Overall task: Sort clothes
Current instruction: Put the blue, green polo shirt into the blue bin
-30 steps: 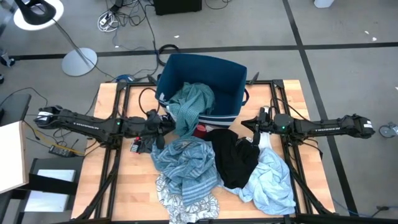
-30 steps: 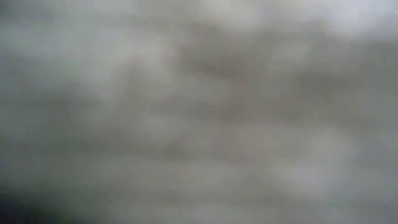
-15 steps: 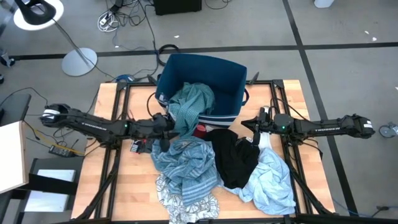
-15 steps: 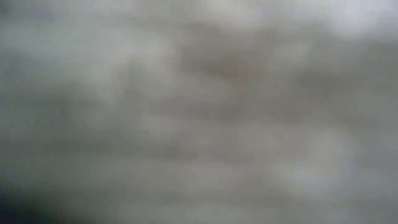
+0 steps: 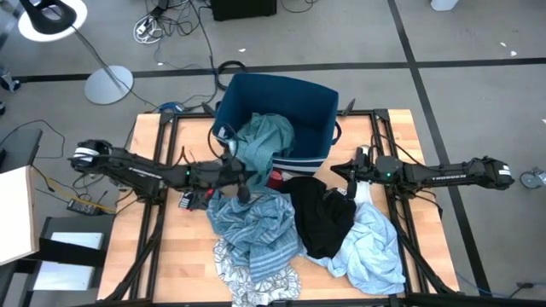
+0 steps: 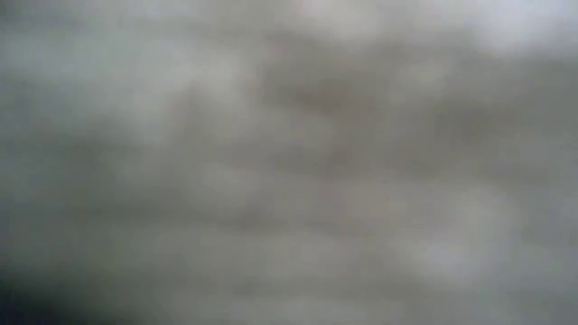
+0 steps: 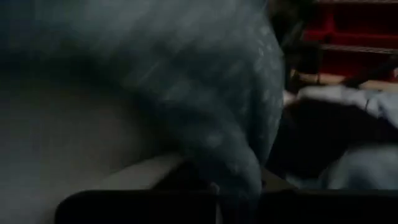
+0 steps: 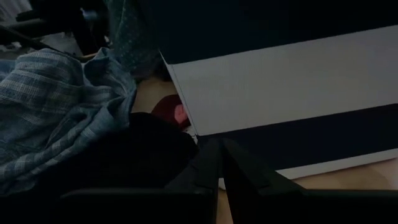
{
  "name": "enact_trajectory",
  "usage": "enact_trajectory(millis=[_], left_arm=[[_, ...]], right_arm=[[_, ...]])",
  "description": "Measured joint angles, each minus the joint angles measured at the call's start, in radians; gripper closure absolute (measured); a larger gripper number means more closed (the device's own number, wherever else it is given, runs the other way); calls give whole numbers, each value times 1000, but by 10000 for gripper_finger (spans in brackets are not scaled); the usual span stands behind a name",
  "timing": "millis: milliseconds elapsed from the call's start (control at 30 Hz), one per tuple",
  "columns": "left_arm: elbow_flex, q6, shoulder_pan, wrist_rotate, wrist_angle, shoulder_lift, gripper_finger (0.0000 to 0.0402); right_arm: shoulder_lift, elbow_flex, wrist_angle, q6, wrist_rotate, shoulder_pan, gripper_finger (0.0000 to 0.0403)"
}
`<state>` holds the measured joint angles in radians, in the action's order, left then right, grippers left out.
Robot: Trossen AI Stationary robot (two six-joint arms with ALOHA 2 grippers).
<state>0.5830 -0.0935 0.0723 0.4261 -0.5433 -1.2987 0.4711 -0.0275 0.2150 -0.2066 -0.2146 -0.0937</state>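
Beside the front wall of the bin (image 5: 307, 115), my left gripper (image 5: 241, 182) sits low against the hanging tail of the teal garment (image 5: 263, 141); those fingers are closed, and in my left wrist view the teal fabric fills the space right ahead of them. That garment drapes out of the dark blue bin, over its near rim and down its white-striped front. Just below my left gripper lies the blue-striped garment (image 5: 254, 223), crumpled on the wooden table (image 5: 171, 264), and the grey-white leaf print piece (image 5: 256, 273) spreads from under it toward the table's near edge. A small red item (image 5: 275, 179) peeks out at the foot of the bin, between the teal tail and the black garment (image 5: 320, 213).

My right gripper (image 5: 351, 177) rests at the far edge of the black garment, near the bin's right corner; in my right wrist view its two fingers meet in a closed point with nothing between them. Beyond the black one, the pale blue garment (image 5: 371, 247) lies heaped on the right side, beneath my right arm.
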Motion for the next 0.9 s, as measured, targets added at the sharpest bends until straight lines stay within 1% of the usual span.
enact_trajectory(millis=[100,233,367,467,567,667,800,900], left_arm=[[143,169,-8,-4,54,2,397],[369,336,-63,-4,227,2,399],[569,444,-161,-4,362,-3,400],[670,474,-251,-1,431,-17,400],[712,427,-325,-1,500,-19,400],[715,349,-366,-25,575,-19,389],[713,293,-381,-63,721,-22,363],[713,290,-380,-75,775,-21,340]], right_arm=[[0,0,0,-5,0,0,380],[0,0,0,-14,0,0,380],[0,0,0,-14,0,0,380],[0,0,0,-36,0,0,380],[1,0,0,-56,0,0,380],[2,0,-2,-56,0,0,380],[3,0,-12,-54,0,0,380],[5,0,-17,-46,0,0,380]])
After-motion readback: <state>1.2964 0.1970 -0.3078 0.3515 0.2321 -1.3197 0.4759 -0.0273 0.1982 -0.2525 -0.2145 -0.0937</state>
